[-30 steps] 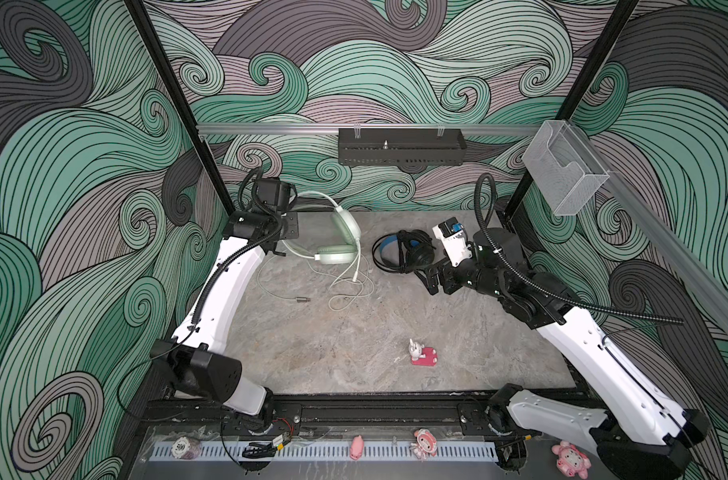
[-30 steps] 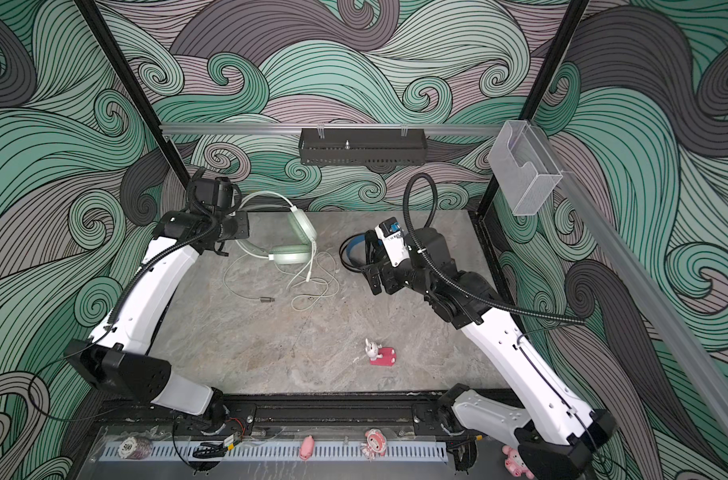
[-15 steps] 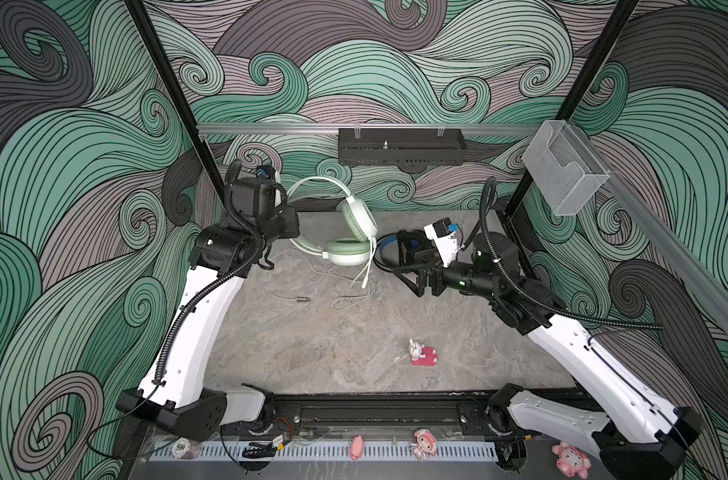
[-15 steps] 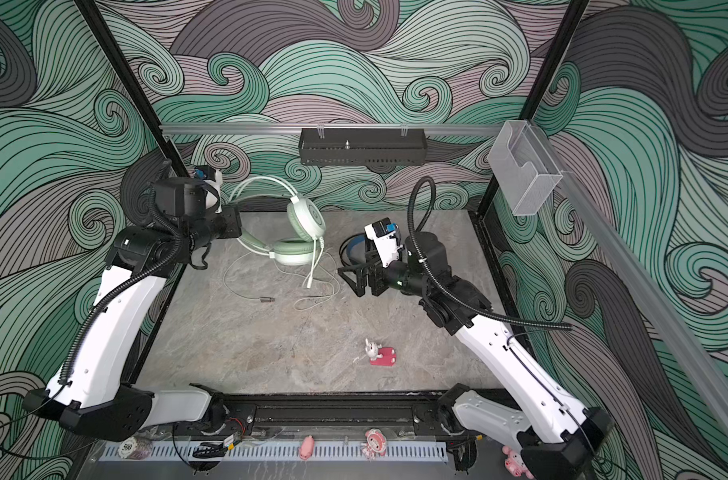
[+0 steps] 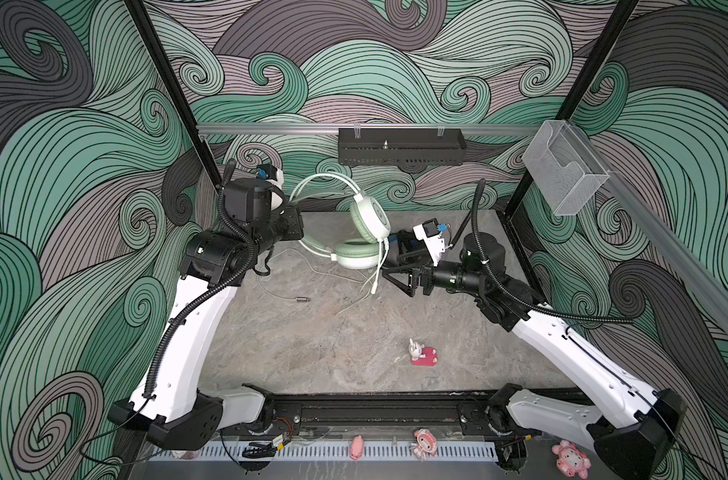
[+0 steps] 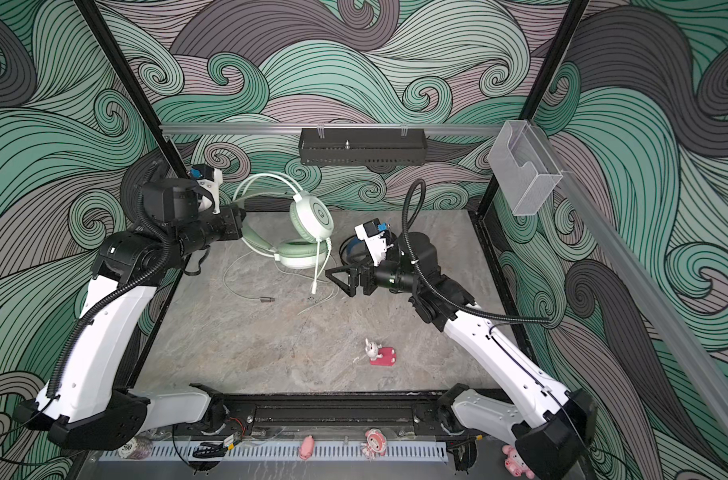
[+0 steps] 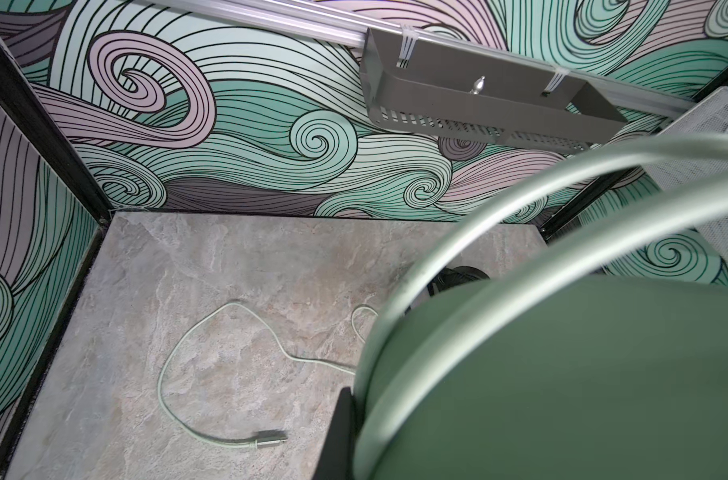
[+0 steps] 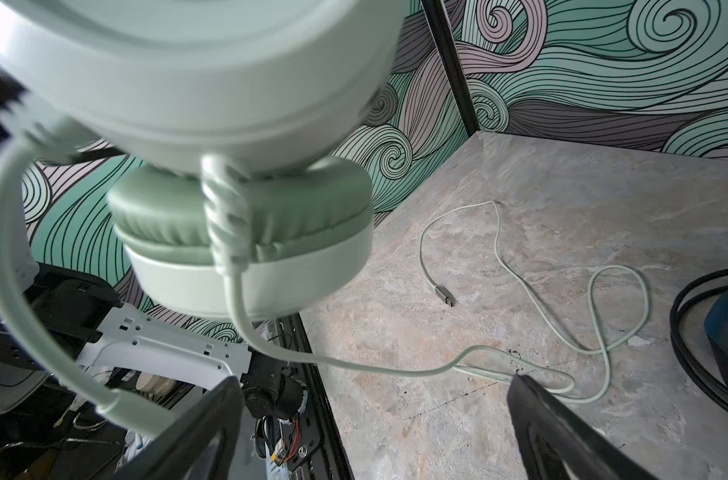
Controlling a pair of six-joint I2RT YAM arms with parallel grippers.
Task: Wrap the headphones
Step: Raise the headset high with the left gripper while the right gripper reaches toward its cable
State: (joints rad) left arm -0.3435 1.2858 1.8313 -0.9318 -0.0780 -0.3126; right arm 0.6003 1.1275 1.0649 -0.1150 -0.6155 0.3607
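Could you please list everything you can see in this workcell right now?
table: one, grey marbled
mint-green headphones: one, pale green, held above the rear of the table
cable: one, whitish, trailing from them onto the table
black headphones: one, black and blue, on the table, right rear
toy figure: one, white on red, table front
pink toys: three, front ledge
tray: one, black, rear rail
mesh basket: one, silver-grey, right rail
left gripper: shut on the mint-green headphones
right gripper: open, empty, near the cable
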